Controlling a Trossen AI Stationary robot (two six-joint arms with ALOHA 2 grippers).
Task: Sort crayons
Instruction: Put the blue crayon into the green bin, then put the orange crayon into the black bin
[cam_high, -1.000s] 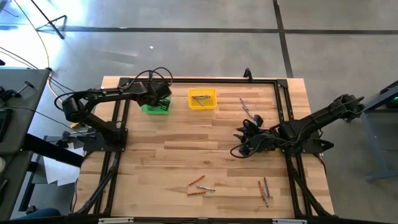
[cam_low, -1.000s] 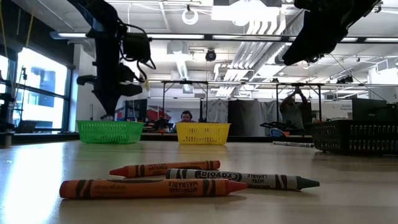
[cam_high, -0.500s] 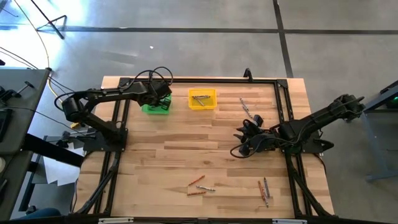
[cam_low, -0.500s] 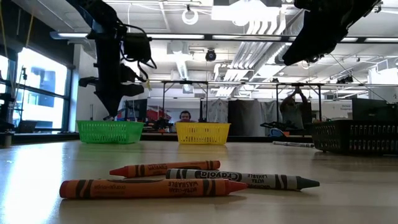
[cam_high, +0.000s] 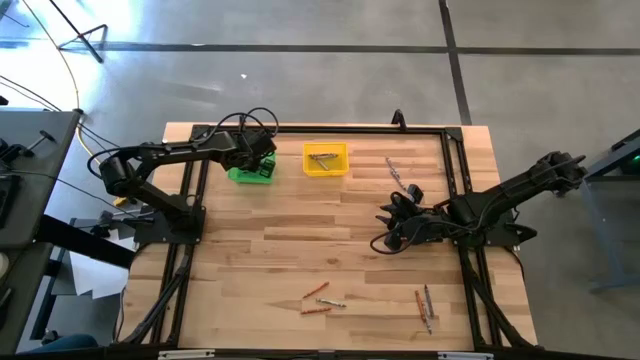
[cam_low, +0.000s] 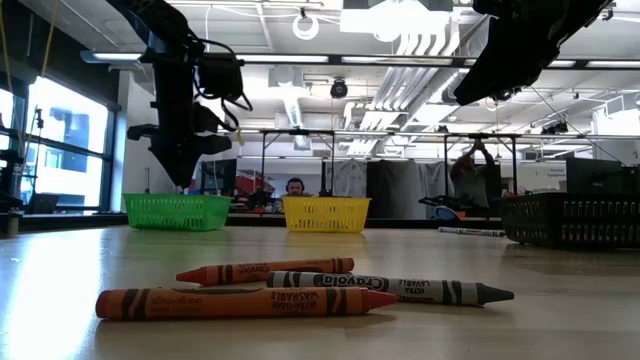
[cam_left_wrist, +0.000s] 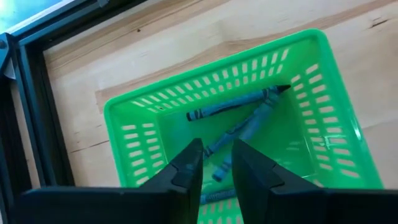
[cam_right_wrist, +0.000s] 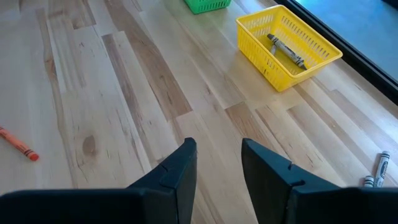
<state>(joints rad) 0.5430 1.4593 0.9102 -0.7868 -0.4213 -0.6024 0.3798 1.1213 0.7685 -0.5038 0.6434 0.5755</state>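
Landmark: the yellow bin (cam_high: 325, 159), at the far edge of the wooden table (cam_high: 270, 240), seen from above.

To the left of the yellow bin stands the green bin (cam_high: 250, 172). The left gripper (cam_high: 262, 152) hangs directly above it; in the left wrist view its two dark fingers (cam_left_wrist: 186, 167) stand slightly apart with a narrow gap between them, pinching nothing. Below them, on the floor of the green bin (cam_left_wrist: 311, 93), lie several blue-grey crayons (cam_left_wrist: 239, 106), crossing one another.

Inside the yellow bin (cam_right_wrist: 280, 53) rest a few grey crayons (cam_right_wrist: 286, 50), lying at an angle to one another.

To the right of the yellow bin, on the bare table, lies a short line of grey crayons (cam_high: 396, 172). Nearer the front from there, the right gripper (cam_high: 388, 232) hovers over the table's middle, well apart from every bin; in the right wrist view its fingers (cam_right_wrist: 177, 168) are spread, with only wood showing between them.

Toward the front edge, well apart from the yellow bin, lie two loose groups. The first, roughly in line with the yellow bin, has orange-red crayons (cam_high: 316, 290) and one grey crayon (cam_high: 331, 302); in the low view the front orange crayon (cam_low: 245, 302) lies nearest, a red crayon (cam_low: 265, 270) behind it, the grey crayon (cam_low: 390, 288) to their right. The second group (cam_high: 423, 305), farther right, pairs an orange stick with grey ones. A black bin (cam_low: 570, 220) stands at the right in the low view.
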